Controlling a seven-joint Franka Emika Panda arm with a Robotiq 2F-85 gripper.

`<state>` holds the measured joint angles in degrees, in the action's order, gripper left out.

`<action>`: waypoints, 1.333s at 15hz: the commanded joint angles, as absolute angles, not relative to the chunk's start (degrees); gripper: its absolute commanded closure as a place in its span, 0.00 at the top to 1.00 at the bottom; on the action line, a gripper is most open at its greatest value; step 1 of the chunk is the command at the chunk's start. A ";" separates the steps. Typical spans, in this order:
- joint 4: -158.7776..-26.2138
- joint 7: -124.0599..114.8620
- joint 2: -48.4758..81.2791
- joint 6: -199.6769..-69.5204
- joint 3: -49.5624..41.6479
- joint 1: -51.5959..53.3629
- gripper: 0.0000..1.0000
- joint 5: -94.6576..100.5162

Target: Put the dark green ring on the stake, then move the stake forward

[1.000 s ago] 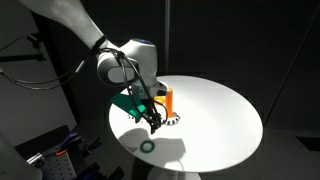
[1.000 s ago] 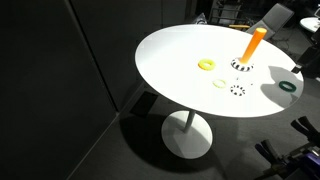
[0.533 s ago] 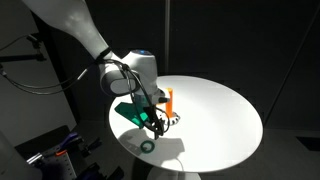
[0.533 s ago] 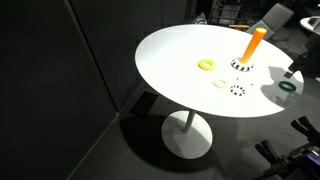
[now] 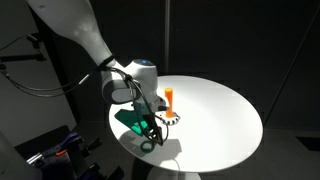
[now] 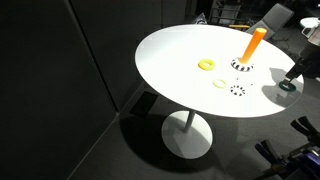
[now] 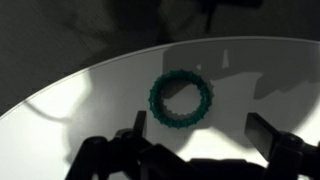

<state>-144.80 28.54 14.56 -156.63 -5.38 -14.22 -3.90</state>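
The dark green ring (image 7: 181,100) lies flat on the white table near its edge; it also shows in an exterior view (image 6: 288,86). My gripper (image 7: 203,140) is open and empty, hovering just above the ring, with its fingers (image 7: 270,135) spread wider than the ring. In an exterior view the gripper (image 5: 151,133) hangs low over the table's near-left edge and leaves the ring almost wholly in sight. The stake (image 5: 169,100), an orange peg on a checkered base, stands upright a short way behind the gripper; it also shows in the other view (image 6: 254,44).
A yellow ring (image 6: 206,64), a pale ring (image 6: 220,84) and a black-and-white checkered ring (image 6: 237,90) lie on the round white table (image 6: 170,60). The table edge is close beside the green ring. Dark surroundings and equipment (image 5: 50,150) stand off the table.
The gripper has moved almost straight down, coming over the dark green ring. The ring and stake have not moved.
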 commanded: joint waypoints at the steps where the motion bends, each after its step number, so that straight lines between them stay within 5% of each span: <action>1: -143.65 31.04 16.22 -158.22 -3.62 -16.69 1.00 -5.02; 15: -142.67 31.91 20.18 -161.39 -0.87 -20.44 1.00 -3.61; 16: -142.84 31.72 20.28 -162.01 -0.94 -20.31 0.75 -3.32; 20: -143.03 31.21 20.58 -163.57 -0.89 -20.27 0.47 -2.80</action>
<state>-143.44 30.61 20.04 -162.20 -1.56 -19.22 -3.82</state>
